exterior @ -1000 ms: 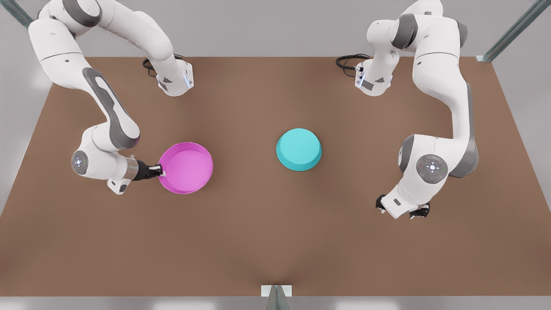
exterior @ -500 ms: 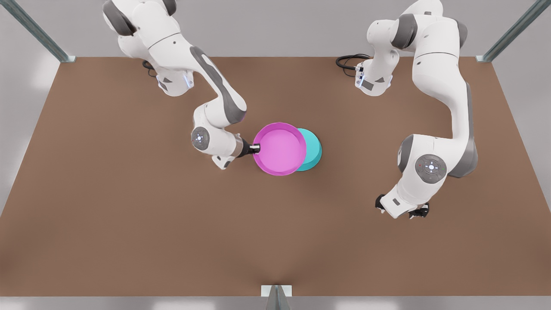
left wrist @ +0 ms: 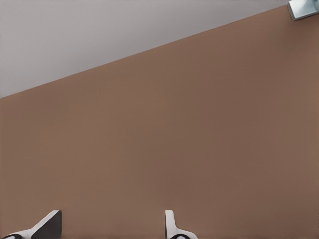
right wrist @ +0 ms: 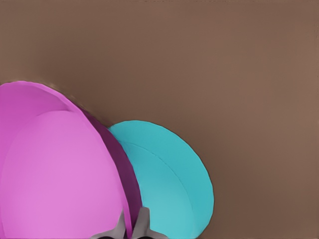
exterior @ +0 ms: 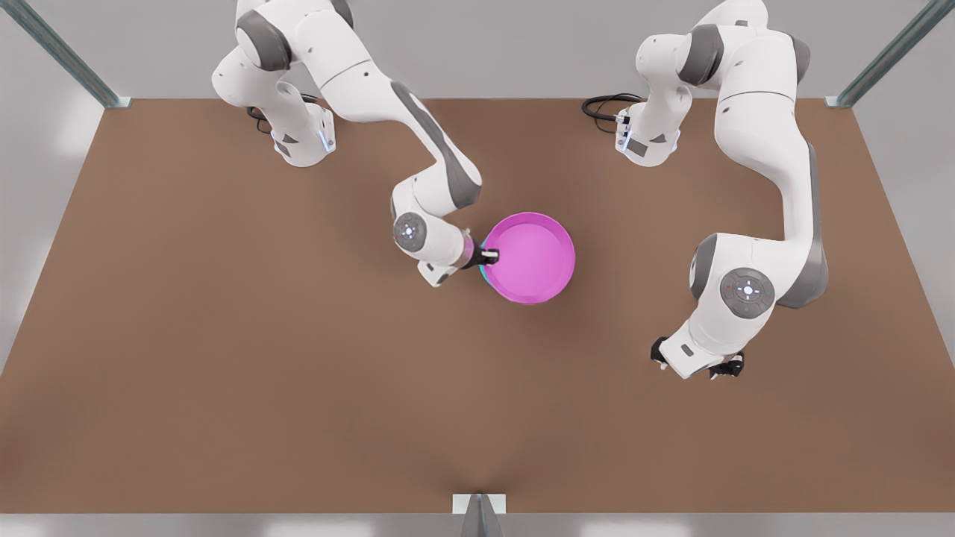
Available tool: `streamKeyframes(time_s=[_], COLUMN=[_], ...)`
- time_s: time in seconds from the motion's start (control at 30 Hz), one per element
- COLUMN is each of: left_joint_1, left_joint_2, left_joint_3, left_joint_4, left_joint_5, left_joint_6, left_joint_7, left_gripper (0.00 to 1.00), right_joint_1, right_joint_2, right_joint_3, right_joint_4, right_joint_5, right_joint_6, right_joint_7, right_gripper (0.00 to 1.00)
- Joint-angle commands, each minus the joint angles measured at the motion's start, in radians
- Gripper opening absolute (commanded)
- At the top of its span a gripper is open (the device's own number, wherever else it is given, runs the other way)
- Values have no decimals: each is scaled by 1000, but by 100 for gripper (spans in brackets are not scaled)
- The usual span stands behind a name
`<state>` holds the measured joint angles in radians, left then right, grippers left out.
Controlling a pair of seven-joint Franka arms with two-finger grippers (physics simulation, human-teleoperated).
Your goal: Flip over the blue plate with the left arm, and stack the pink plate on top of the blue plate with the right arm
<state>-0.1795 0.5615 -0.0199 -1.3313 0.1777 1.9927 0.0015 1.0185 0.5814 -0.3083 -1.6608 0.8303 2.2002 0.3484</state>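
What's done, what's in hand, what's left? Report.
Done: the round turquoise plastic plate lies base-up. In hand: the right gripper clamps the round magenta plastic plate by its rim, over the turquoise one. Left: set it down, release. The left gripper waits open.

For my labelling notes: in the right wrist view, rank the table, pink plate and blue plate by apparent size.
1. table
2. pink plate, nearer the camera, so its lead is unsure
3. blue plate, partly hidden behind it
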Motion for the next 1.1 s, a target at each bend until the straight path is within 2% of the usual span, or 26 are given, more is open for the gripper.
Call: streamKeyframes(time_s=[0.0, 0.23, 0.27, 0.3, 0.57, 0.6, 0.67, 0.77, 0.83, 0.87, 0.93, 1.0, 1.03, 1.07], left_joint_1=[0, 0, 2, 2, 0, 2, 0, 2, 2, 2, 2, 2, 0, 0], left_joint_2=[0, 0, -2, 0, 0, 0, -2, 0, -2, -2, 0, -2, 0, 0], left_joint_3=[0, 0, 0, 0, 0, 0, 0, 0, 0, 0, 0, 0, 0, 0], left_joint_4=[0, 0, 1, 0, 0, 0, 0, 0, 0, 0, 0, 0, 0, 0], left_joint_5=[0, 2, 2, 2, 0, 2, 2, 2, 2, 2, 2, 2, 2, 2], left_joint_6=[0, 0, 0, 0, 0, 0, 1, 2, 0, 0, 1, 0, 2, 0], left_joint_7=[0, 2, 2, 3, 3, 3, 3, 3, 3, 3, 3, 3, 3, 3], left_gripper=[100, 100, 100, 100, 100, 100, 100, 100, 100, 100, 100, 100, 100, 100], right_joint_1=[0, 23, 23, 25, 22, 12, 14, 11, 11, -17, -162, -201, -268, -420], right_joint_2=[0, 46, 46, 48, 29, -6, -121, -259, -334, -353, -331, -334, -337, -333], right_joint_3=[2, 2, 2, 2, 2, -20, -141, -380, -569, -624, -621, -618, -571, -409], right_joint_4=[-2, -1, -1, -1, -1, -13, -76, -112, -111, -93, 61, 81, 90, 153], right_joint_5=[-8, -4, -4, -4, -10, -23, -109, -464, -583, -597, -628, -628, -629, -631], right_joint_6=[-2, 3, 3, 3, -11, -19, -181, -427, -494, -529, -655, -659, -686, -717], right_joint_7=[3, -2, -2, 0, 3, 1, -51, -250, -430, -503, -617, -618, -620, -611], right_gripper=[21, 21, 88, 100, 100, 100, 100, 100, 100, 100, 100, 100, 100, 100])
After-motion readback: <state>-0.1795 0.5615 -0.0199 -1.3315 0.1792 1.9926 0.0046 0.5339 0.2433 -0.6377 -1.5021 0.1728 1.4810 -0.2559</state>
